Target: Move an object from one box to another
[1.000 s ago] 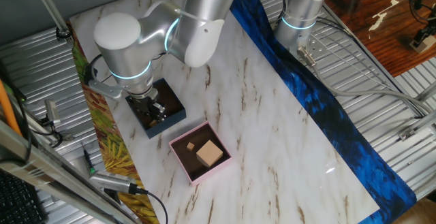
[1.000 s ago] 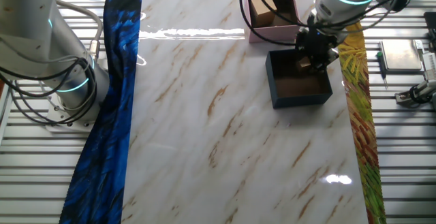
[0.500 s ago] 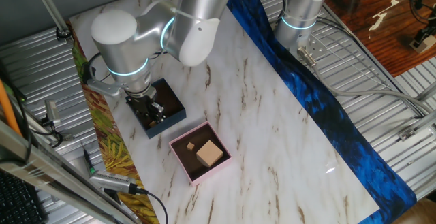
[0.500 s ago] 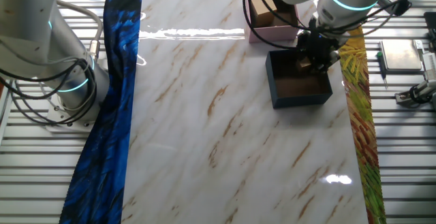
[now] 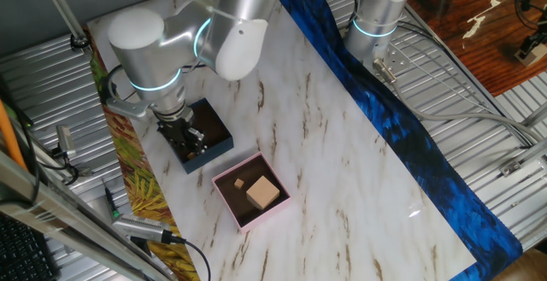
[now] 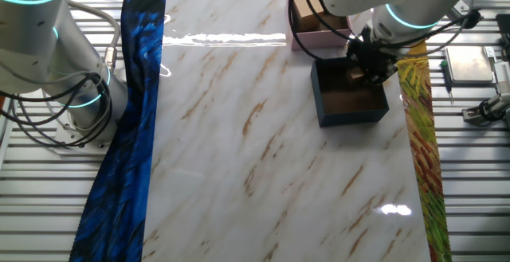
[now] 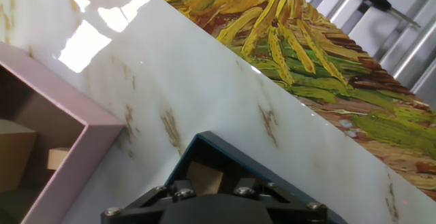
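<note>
Gripper (image 5: 193,139) is down inside the navy box (image 5: 217,137), at its corner nearest the pink box (image 5: 249,219). A small tan wooden block (image 7: 205,178) sits in the navy box right at the fingers; only one corner shows in the hand view, so its long axis and heading can't be read. Jaw state: partly open. The pink box holds a large wooden cube (image 5: 262,193) and a small one (image 5: 240,182).
</note>
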{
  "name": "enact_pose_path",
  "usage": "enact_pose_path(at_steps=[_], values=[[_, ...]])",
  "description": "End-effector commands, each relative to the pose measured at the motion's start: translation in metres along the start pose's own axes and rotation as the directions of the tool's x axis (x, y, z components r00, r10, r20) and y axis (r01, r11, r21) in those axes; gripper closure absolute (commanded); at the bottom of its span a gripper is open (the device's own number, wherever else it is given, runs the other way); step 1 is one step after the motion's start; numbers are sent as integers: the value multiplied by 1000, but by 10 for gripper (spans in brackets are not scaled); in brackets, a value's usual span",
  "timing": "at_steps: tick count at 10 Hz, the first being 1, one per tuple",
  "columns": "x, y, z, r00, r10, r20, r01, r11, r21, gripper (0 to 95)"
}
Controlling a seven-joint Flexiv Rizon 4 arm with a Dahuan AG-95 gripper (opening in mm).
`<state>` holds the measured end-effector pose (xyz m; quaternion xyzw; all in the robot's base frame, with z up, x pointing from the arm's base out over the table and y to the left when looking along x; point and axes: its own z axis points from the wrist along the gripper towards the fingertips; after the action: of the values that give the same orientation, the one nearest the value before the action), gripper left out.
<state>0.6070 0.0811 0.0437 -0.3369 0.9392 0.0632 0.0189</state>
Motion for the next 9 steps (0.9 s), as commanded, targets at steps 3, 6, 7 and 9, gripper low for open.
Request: enact_pose_path(at_steps=[3,6,7,9], values=[[5,5,1,1000,15,-5,-15,1000,15,570],[5,7,5,1000,13,-8,-13,1000,22,570],[5,7,6,1000,11,-7,-11,1000,22,570],[5,7,7,1000,6,-7,-6,1000,25,570]])
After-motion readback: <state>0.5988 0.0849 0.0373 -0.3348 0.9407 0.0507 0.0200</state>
